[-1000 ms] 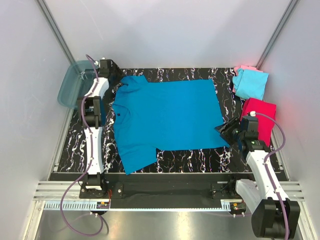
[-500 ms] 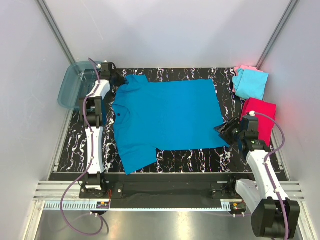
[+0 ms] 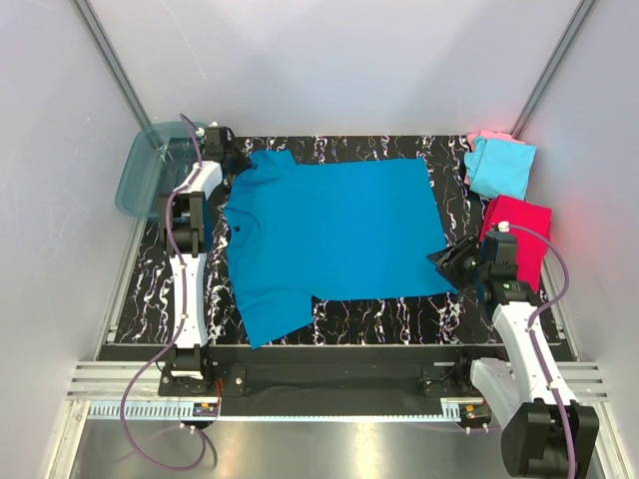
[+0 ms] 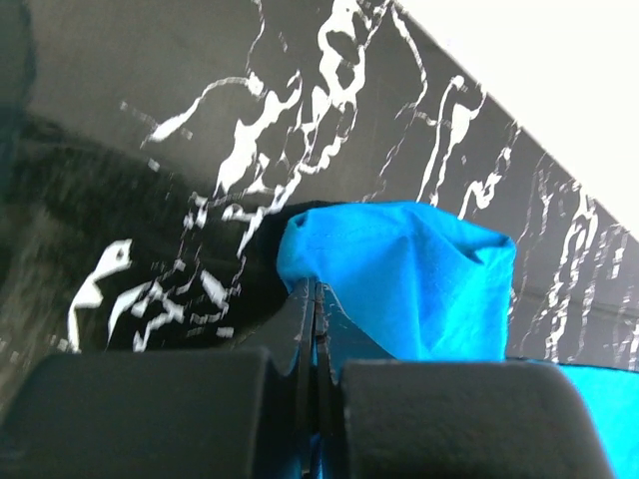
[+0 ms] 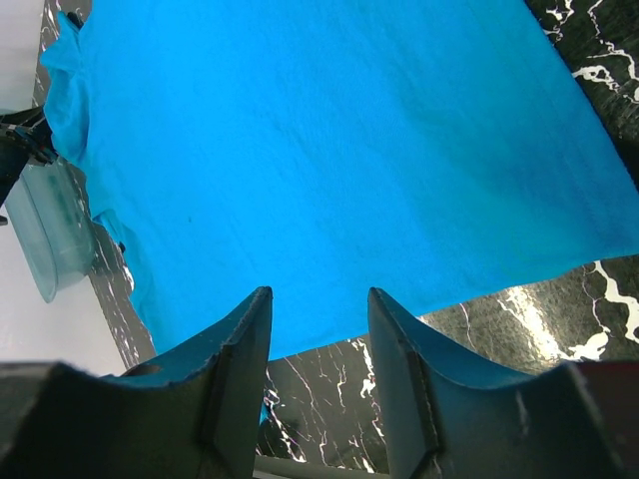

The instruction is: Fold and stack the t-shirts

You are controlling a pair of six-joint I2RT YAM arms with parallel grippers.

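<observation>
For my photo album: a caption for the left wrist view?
Left fingers shut on a fold of teal shirt, marbled table behind.

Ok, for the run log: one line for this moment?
left gripper: shut on teal t-shirt sleeve | right gripper: open by its hem corner

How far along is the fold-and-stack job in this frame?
Done: the light cyan shirt sits folded on the pale pink shirt at the far right; the magenta-red shirt lies folded nearer. In hand: the teal-blue shirt is spread flat, the left gripper shut on its far sleeve, the right gripper open near its hem corner. Remaining: folding it and stacking everything.
</observation>
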